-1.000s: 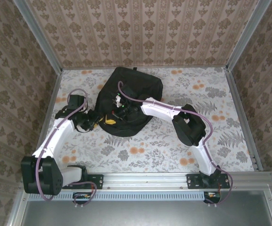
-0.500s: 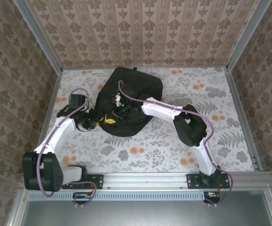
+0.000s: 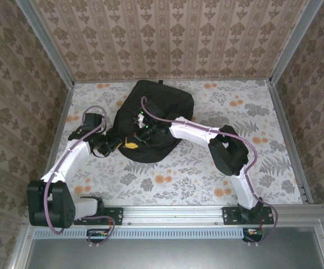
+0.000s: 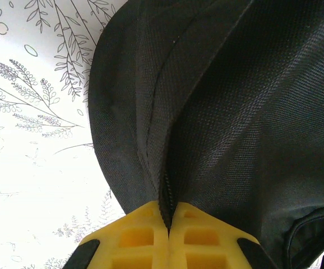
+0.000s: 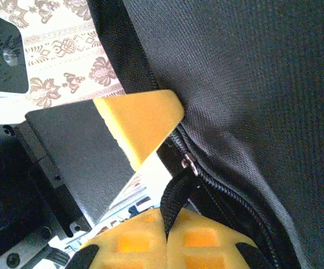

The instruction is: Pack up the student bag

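Note:
The student bag (image 3: 153, 115), a large black fabric backpack, lies flat at the middle back of the table. My left gripper (image 3: 127, 144) is at its near left edge, and its yellow fingers (image 4: 145, 235) are shut on a fold of the bag's fabric along the zipper seam (image 4: 165, 190). My right gripper (image 3: 142, 130) reaches over the bag from the right. It is shut on the black zipper pull strap (image 5: 176, 199), just below the metal slider (image 5: 190, 163). The left gripper's yellow finger (image 5: 142, 120) shows close by in the right wrist view.
The table (image 3: 251, 112) has a floral cover and a metal frame, with patterned walls on three sides. A strip of printed paper or a cover (image 5: 134, 202) shows in the gap beside the zipper. The right arm's elbow (image 3: 229, 148) hangs over the table's right half.
My left gripper has closed on the bag's zipper edge, after moving in slightly toward the bag. The right gripper stays shut on the pull strap.

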Robot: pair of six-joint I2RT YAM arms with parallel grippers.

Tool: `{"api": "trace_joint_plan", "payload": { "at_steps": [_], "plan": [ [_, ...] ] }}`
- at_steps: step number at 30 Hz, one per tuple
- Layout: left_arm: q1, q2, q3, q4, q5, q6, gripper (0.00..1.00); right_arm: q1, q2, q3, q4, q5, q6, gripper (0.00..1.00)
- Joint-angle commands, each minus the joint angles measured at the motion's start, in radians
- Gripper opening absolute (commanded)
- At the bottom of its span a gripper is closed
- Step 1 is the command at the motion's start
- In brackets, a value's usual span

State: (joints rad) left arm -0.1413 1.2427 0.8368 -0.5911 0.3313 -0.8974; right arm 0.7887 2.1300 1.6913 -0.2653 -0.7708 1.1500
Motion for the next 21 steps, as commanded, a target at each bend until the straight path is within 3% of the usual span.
{"api": "trace_joint_plan", "payload": {
  "at_steps": [1, 21],
  "plan": [
    [0.018, -0.002, 0.004, -0.030, -0.056, 0.037, 0.00, 0.007, -0.063, -0.032, -0.030, -0.007, -0.023, 0.00],
    [0.054, 0.006, 0.019, -0.049, -0.086, 0.099, 0.00, -0.008, -0.156, -0.149, -0.198, -0.006, -0.188, 0.00]
  ]
}}
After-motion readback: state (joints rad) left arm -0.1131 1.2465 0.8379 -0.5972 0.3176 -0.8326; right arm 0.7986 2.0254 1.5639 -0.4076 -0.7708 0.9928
